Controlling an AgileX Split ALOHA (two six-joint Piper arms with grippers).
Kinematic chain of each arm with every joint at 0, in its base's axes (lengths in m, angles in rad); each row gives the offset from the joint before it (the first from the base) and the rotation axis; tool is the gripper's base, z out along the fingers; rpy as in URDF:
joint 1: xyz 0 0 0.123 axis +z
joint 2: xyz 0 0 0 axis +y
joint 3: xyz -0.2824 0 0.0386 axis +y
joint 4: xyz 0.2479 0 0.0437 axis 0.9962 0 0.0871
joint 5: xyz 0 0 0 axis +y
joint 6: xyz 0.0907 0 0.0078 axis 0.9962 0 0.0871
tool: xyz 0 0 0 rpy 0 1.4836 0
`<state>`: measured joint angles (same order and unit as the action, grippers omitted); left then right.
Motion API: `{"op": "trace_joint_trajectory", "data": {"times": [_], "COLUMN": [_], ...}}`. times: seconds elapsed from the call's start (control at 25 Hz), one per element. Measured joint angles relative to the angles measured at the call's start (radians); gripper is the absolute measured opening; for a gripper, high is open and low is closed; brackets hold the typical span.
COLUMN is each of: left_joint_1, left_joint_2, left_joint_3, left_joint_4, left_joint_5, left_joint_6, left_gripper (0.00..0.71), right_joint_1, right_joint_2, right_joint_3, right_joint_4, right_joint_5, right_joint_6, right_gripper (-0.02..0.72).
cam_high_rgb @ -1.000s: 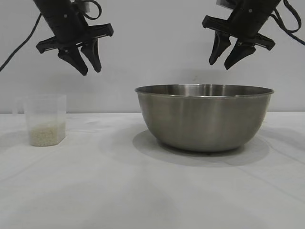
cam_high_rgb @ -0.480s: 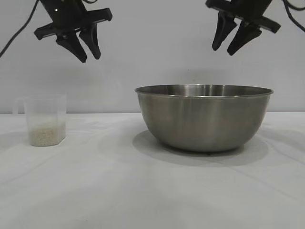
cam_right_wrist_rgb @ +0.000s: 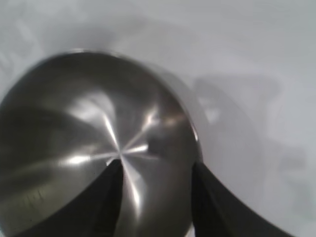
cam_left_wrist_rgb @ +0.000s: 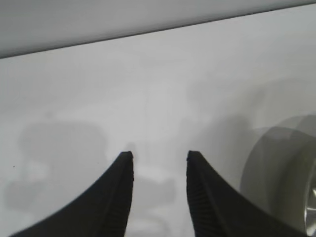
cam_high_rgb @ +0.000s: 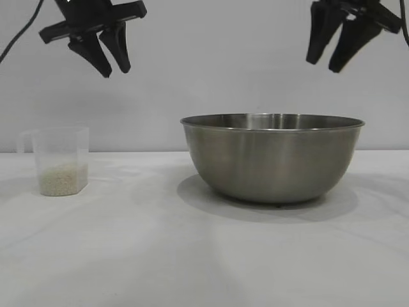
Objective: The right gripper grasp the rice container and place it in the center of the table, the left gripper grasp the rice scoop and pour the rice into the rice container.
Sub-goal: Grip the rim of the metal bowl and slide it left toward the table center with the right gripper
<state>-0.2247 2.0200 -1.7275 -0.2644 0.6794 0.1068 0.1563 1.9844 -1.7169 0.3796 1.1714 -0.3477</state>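
The rice container [cam_high_rgb: 273, 157], a large steel bowl, stands on the white table [cam_high_rgb: 192, 256] right of centre; the right wrist view shows its inside [cam_right_wrist_rgb: 94, 133] empty. The rice scoop [cam_high_rgb: 61, 160], a clear plastic cup, stands upright at the far left with a layer of rice [cam_high_rgb: 62, 180] in its bottom. My left gripper [cam_high_rgb: 114, 69] hangs open and empty high above the table, above and to the right of the scoop; its fingers stand apart in its wrist view [cam_left_wrist_rgb: 159, 155]. My right gripper [cam_high_rgb: 323, 64] hangs open and empty high above the container's right half [cam_right_wrist_rgb: 157, 167].
A plain pale wall stands behind the table. The container's blurred edge [cam_left_wrist_rgb: 296, 173] shows at the side of the left wrist view. Bare tabletop lies between scoop and container and along the front.
Both grippers have risen. The right one has also moved to the right, the left one slightly to the left. Container and scoop have not moved.
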Motion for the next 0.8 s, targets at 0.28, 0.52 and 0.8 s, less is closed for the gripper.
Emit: {"op": "trace_joint_trajectory", "data": {"times": [0.28,0.52,0.8], "left_joint_1": [0.000,0.000,0.000], "left_joint_2": [-0.007,-0.007,-0.007], "left_joint_3": [0.000,0.000,0.000], "left_joint_4": [0.003,0.003,0.003], "left_joint_5": [-0.003,-0.011,-0.019], "left_joint_6": [0.007,0.007,0.008], "left_gripper": [0.214,0.214,0.214], "right_joint_1": [-0.002,-0.004,-0.004], "right_joint_2": [-0.007,-0.007,0.055], "right_joint_3": [0.162,0.180,0.180], "right_joint_4": [-0.060,-0.098,-0.063], "right_joint_5": [-0.087,-0.154,-0.203], "right_joint_6": [0.002,0.002,0.002], "right_gripper": [0.270,0.270,0.270]}}
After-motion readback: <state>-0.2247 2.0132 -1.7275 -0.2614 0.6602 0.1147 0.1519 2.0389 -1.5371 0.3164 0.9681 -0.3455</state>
